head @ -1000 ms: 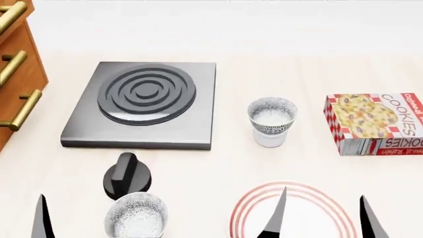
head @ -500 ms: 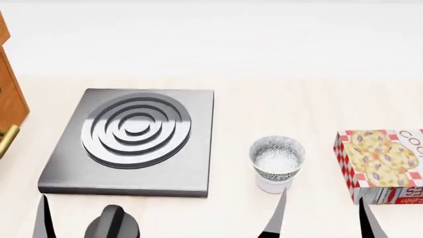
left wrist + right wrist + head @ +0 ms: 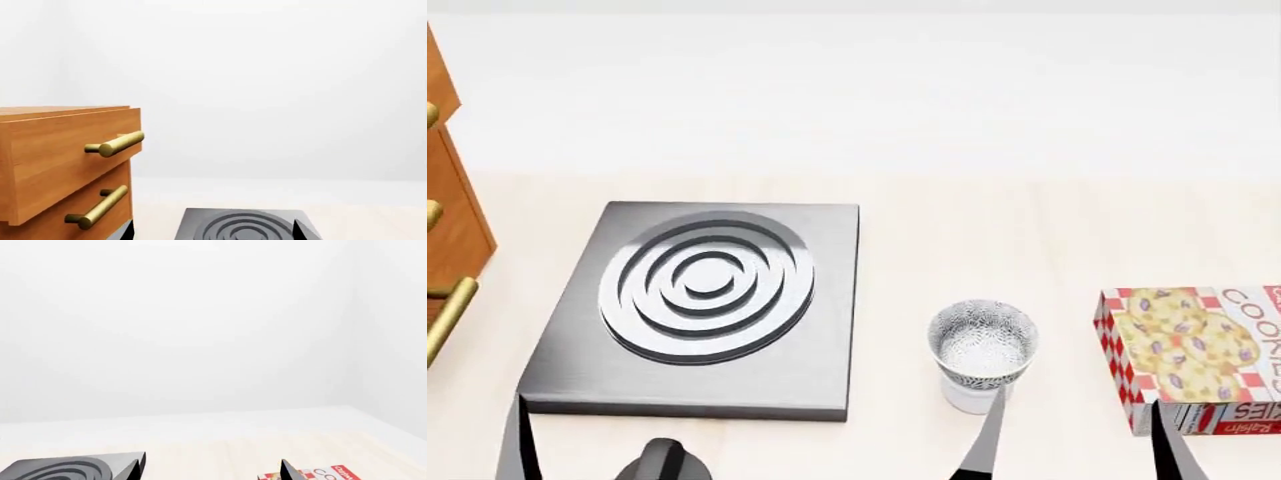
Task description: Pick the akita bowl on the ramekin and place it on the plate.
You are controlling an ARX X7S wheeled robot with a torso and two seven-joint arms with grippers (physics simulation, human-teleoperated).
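View tilted up since earlier | plate out of view | akita bowl (image 3: 984, 342) atop ramekin (image 3: 972, 396) | jaws seemingly released

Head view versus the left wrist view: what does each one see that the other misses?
Only the head view shows the speckled grey-white akita bowl sitting on the plain white ramekin, plus the red-checked cardboard cookie box. Only the left wrist view shows the upper wooden drawer's whole front with two of the three brass bar handles. Both show the grey square hotplate with concentric rings and the drawer unit.
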